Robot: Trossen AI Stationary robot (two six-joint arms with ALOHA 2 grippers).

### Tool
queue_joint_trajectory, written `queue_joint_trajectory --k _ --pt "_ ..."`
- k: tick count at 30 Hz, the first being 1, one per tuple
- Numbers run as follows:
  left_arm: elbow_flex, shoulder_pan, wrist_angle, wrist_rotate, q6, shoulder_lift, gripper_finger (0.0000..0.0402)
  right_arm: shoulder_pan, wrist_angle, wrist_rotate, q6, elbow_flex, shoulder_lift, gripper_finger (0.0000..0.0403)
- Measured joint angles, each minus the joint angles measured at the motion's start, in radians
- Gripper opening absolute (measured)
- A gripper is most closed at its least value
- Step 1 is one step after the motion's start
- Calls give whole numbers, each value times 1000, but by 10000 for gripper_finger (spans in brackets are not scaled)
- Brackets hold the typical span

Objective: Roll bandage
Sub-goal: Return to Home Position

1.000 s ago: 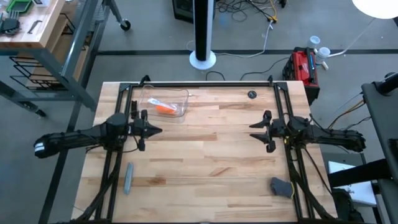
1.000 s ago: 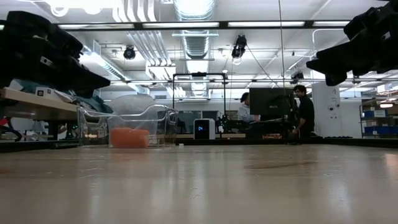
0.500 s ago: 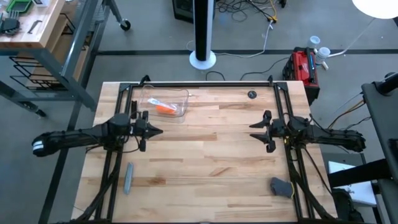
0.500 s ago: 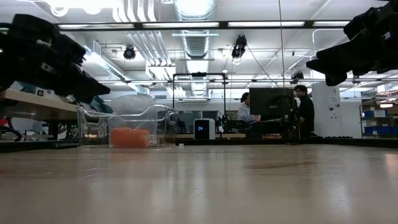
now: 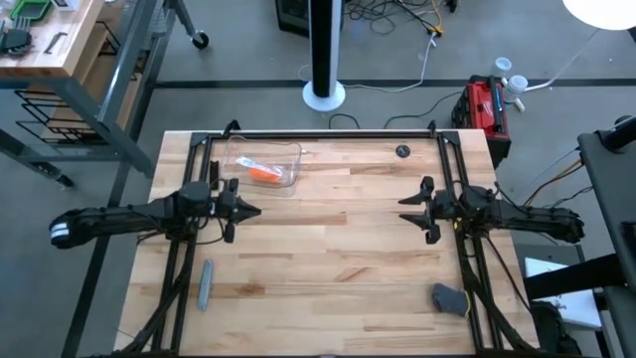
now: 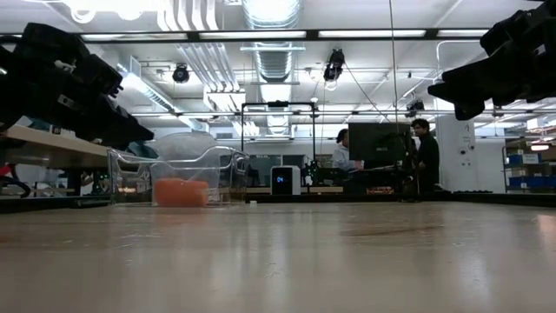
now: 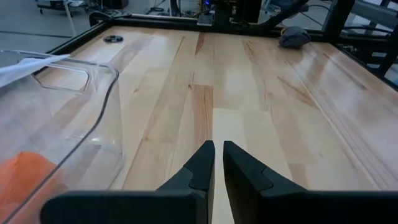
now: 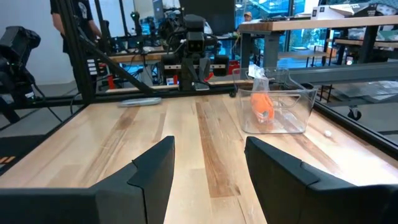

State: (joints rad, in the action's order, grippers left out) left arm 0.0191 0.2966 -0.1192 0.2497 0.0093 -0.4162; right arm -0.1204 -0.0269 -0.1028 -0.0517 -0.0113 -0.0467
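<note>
Left gripper is hovering at table's 9 o'clock, fingers nearly touching. Right gripper is hovering at 3 o'clock, fingers wide. Bandage is sitting in bin, 11 o'clock.

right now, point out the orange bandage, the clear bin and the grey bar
orange bandage (image 5: pixel 263 173): high view, middle of the orange roll.
clear bin (image 5: pixel 268 147): high view, its far rim.
grey bar (image 5: pixel 205 284): high view, mid-length.
</note>
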Motion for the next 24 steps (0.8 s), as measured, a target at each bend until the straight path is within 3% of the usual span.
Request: queue_joint_trajectory --k 24 --pt "0 0 0 0 0 -44 23 0 0 0 0 0 0 190"
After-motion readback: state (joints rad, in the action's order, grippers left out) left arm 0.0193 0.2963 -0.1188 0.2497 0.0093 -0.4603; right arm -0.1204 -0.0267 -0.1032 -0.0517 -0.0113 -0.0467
